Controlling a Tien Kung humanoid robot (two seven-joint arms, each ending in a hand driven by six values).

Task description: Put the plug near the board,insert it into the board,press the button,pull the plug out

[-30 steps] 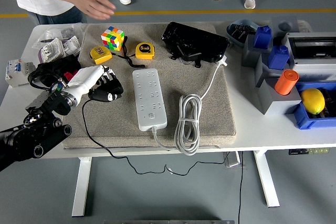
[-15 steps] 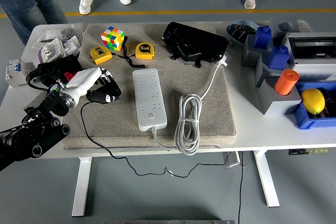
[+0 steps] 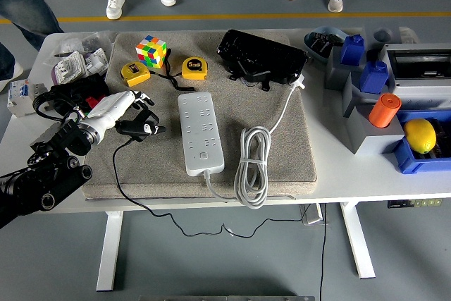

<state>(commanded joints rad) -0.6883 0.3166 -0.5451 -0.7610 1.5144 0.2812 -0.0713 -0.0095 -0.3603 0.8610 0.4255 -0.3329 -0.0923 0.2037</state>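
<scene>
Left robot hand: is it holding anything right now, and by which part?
The left robot hand grips the black plug by its body, left of the power strip.

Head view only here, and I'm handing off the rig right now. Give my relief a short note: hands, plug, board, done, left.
Left hand: shut on the black plug, over the mat left of the board; its cable trails off the table's near edge.
Right hand: not in view.
White power strip board: flat mid-mat, sockets empty, button near its near end.
Done: plug grasped.
Left: bring it to the board, insert, press button, pull out.
</scene>
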